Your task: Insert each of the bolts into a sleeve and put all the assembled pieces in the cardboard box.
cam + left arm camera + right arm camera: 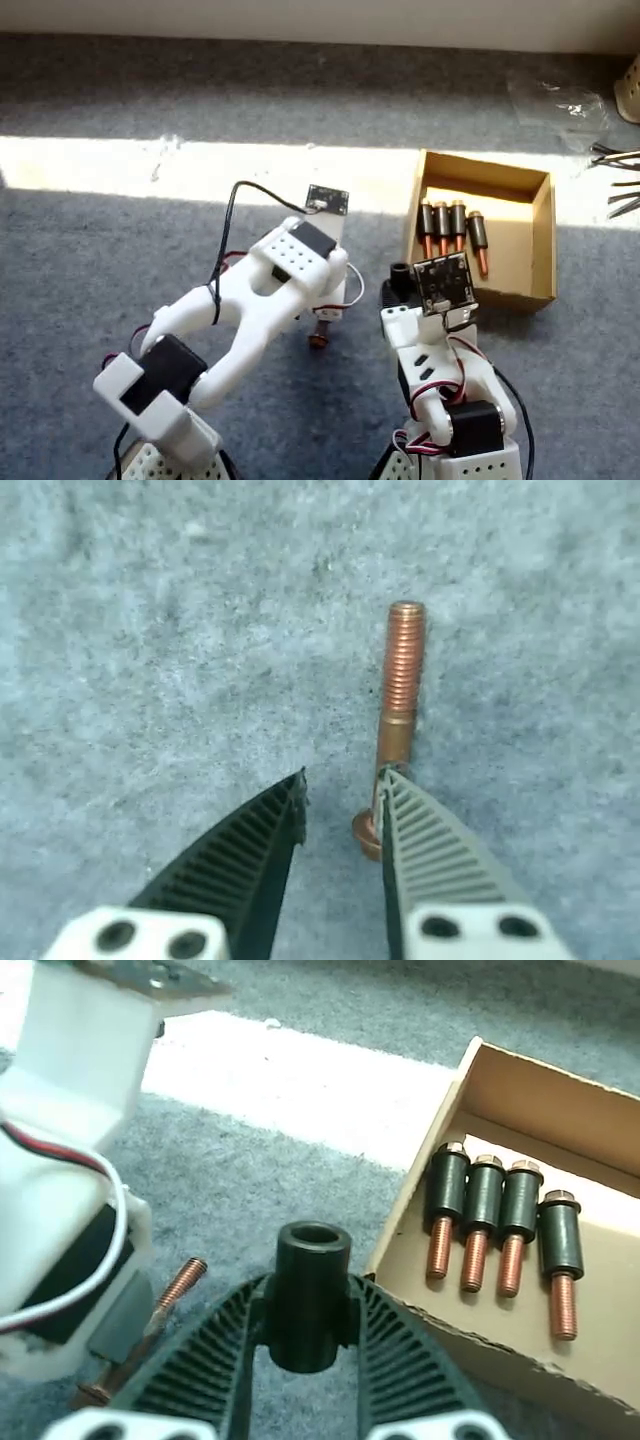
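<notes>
Where the bolt (pixel 400 680) lies: on the carpet (pixel 150 630), by the left claw (pixel 343 777), which is spread.
The right claw (pixel 307 1290): pinching the sleeve (pixel 312 1250).
The cardboard box (pixel 520 1090): four done pieces (pixel 480 1205) inside.

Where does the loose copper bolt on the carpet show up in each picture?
High view: bolt on the carpet under the left gripper, left of the cardboard box.
Left wrist view: bolt points away, head beside one finger.
Right wrist view: bolt lies beside the left gripper, past the held sleeve.
Shared landmark: the left gripper, at the bolt's head.
</notes>
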Robot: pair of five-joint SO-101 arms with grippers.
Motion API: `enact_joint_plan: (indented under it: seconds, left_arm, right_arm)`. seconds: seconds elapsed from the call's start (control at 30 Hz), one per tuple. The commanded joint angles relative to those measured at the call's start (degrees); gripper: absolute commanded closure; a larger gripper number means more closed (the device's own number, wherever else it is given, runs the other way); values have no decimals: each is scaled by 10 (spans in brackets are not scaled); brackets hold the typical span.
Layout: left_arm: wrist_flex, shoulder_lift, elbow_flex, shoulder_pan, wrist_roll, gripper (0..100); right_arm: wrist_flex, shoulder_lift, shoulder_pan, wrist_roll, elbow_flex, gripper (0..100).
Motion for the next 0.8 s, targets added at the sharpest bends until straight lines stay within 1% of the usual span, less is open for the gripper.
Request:
enact_joint_plan:
  seconds: [0.0, 0.27, 0.7, 0.77]
  left_arm:
    - [32, 31, -65, 9, 3, 874]
    - [36, 40, -80, 51, 0, 874]
    - [34, 46, -73, 47, -1, 875]
    - [34, 46, -71, 47, -2, 889]
  right_arm:
    - [-15, -6, 7, -3, -9, 995]
    - [-15, -6, 7, -3, -9, 995]
    - [-15, -6, 7, -3, -9, 995]
    - [-15, -6, 7, -3, -9, 995]
